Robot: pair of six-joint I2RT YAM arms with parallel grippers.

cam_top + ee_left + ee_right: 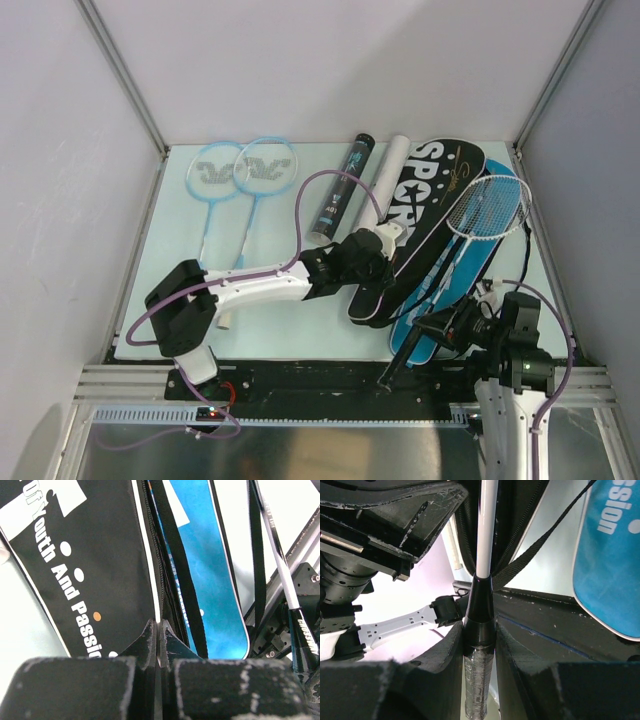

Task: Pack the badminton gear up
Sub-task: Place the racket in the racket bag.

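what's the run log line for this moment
left gripper: shut at black SPORT bag edge | right gripper: shut on silver-white racket handle

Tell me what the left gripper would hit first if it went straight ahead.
Most likely the black bag, at its zipped edge: the shut left gripper points right at it, the blue bag just beside.

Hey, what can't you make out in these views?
Top view: the black bag covers part of the blue bag; fabric hides both bags' contents.
Left wrist: the shut left gripper meets the black bag's edge; its fingertips hide whether fabric is pinched.
Right wrist: the right gripper clamps the racket by its handle; the top edge cuts off its head.
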